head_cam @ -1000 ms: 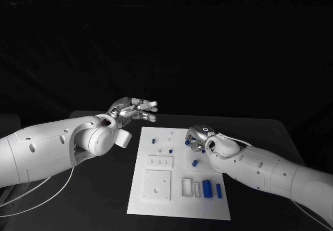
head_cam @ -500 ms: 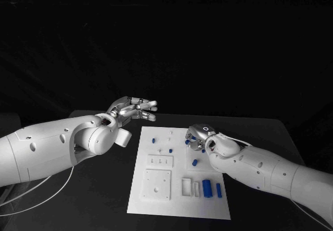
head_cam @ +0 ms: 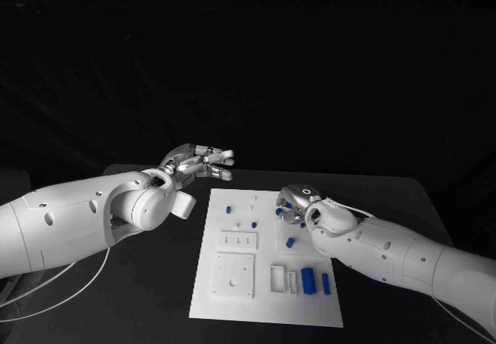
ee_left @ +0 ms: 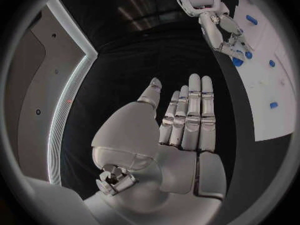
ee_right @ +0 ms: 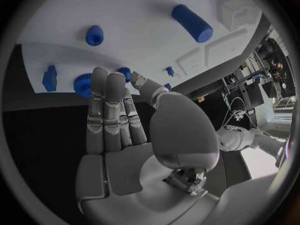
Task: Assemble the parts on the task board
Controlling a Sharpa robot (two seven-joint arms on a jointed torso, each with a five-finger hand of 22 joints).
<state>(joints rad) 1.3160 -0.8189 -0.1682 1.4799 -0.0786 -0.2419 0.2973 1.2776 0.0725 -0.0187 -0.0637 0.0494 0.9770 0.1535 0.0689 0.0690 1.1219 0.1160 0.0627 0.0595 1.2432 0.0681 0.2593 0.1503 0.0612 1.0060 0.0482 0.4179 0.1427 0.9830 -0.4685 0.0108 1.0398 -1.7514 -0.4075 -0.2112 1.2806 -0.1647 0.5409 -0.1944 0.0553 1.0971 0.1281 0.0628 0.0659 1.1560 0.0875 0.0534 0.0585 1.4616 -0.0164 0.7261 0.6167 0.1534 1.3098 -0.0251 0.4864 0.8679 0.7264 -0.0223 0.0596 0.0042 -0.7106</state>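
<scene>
The white task board (head_cam: 259,309) lies lengthwise in the middle of the black table. My right hand (head_cam: 301,200) hovers over its far right part, fingers bent and held together, nothing in them. In the right wrist view the right hand's (ee_right: 119,130) fingertips (ee_right: 100,77) reach a round blue part (ee_right: 82,84) near the board's edge. A blue cylinder (ee_right: 192,22) and a small blue peg (ee_right: 94,35) lie beyond. My left hand (head_cam: 198,161) floats off the board's far left corner, fingers together and slightly curled, empty.
More blue parts sit on the board: a peg (head_cam: 229,210) at far left, one (head_cam: 290,242) mid-right, two cylinders lying flat by a white slot at near right. A square white block (head_cam: 234,274) occupies the near left. Black table (head_cam: 383,193) surrounds the board.
My right hand has turned very slightly over the far blue parts. The left hand and the parts on the board have stayed put.
</scene>
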